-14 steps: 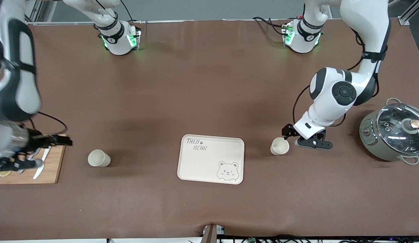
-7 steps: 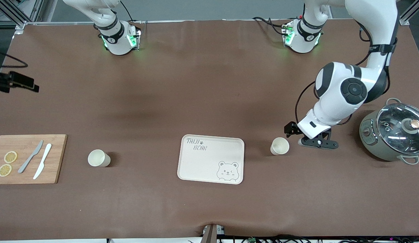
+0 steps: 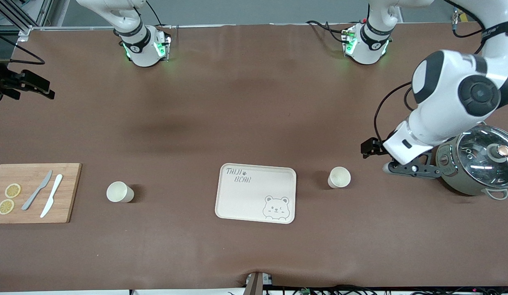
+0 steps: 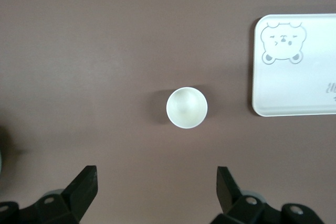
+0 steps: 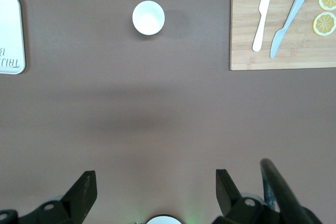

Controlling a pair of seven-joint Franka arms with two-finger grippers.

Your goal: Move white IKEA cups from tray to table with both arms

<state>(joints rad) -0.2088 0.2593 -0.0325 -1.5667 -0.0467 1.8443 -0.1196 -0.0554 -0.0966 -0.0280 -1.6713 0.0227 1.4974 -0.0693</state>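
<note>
Two white IKEA cups stand upright on the brown table, one on each side of the bear-printed tray (image 3: 254, 198). One cup (image 3: 120, 192) is toward the right arm's end and shows in the right wrist view (image 5: 148, 18). The other cup (image 3: 339, 178) is toward the left arm's end and shows in the left wrist view (image 4: 186, 107). My left gripper (image 3: 409, 169) (image 4: 156, 187) is open and empty, raised between that cup and the pot. My right gripper (image 3: 24, 84) (image 5: 156, 190) is open and empty, high over the table's edge at the right arm's end.
A grey lidded pot (image 3: 477, 162) stands at the left arm's end, close to the left gripper. A wooden cutting board (image 3: 67, 192) with two knives (image 3: 38, 189) and lemon slices (image 3: 12, 190) lies at the right arm's end.
My left gripper has drawn away from its cup toward the pot and risen. My right arm has swung up off the cutting board toward the table's edge. Both cups stayed put.
</note>
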